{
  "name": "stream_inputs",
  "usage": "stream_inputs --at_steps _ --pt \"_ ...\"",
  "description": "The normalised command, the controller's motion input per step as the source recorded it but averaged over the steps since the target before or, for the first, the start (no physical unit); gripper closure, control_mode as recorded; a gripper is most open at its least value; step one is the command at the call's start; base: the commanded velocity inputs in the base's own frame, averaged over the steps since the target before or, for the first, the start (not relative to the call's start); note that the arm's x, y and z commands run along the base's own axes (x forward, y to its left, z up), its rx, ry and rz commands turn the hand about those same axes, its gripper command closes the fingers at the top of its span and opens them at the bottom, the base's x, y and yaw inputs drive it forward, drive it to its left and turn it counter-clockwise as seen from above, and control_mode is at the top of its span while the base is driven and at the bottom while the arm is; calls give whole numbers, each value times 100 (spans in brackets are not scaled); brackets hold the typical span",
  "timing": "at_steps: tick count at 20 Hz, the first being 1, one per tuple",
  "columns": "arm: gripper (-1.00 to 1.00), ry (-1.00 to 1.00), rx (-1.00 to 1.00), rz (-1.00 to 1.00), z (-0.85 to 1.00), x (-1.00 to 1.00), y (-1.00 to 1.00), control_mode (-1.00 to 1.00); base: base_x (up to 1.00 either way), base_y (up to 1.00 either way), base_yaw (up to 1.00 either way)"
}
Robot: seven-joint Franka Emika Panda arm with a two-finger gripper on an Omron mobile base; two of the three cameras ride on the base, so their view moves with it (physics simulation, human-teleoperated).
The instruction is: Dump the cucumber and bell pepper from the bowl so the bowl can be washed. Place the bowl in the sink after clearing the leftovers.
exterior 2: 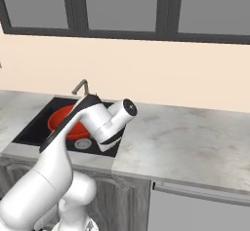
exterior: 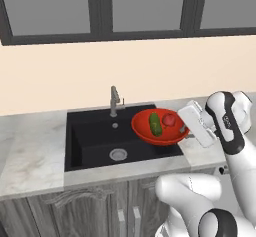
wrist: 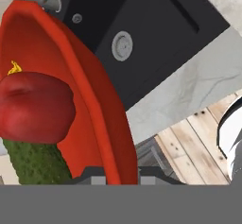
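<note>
Red and smooth, the bowl (wrist: 97,105) fills the left of the hand view, seen almost edge-on, its rim running from the upper left down to the bottom centre where the claw (wrist: 120,178) meets it. The claw's two dark tips sit on either side of that rim and appear clenched on the bowl, though they are mostly cut off at the frame's edge. Inside the bowl, the bell pepper (wrist: 35,107) is a roundish, deep red lump, close in colour to the bowl itself. Touching it from below lies the cucumber (wrist: 38,164), dark green with a bumpy skin. From the left base view the bowl is held above the right part of the sink (exterior: 95,138), a black rectangular basin set in a marble tabletop (exterior: 32,156), and it is tipped a little toward the camera. In that view the cucumber's long axis runs front to back across the bowl, with the bell pepper just beside it on the right. A round silver drain (exterior: 118,154) shows on the basin floor, and a grey faucet (exterior: 115,101) stands behind the basin.
</note>
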Motion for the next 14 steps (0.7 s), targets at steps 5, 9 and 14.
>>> stream_inputs --at_steps 5,9,14 --pt "100 0 0 0 0 0 0 100 20 26 0" --pt "100 0 0 0 0 0 0 100 38 0 0" --pt "100 0 0 0 0 0 0 100 48 0 0"
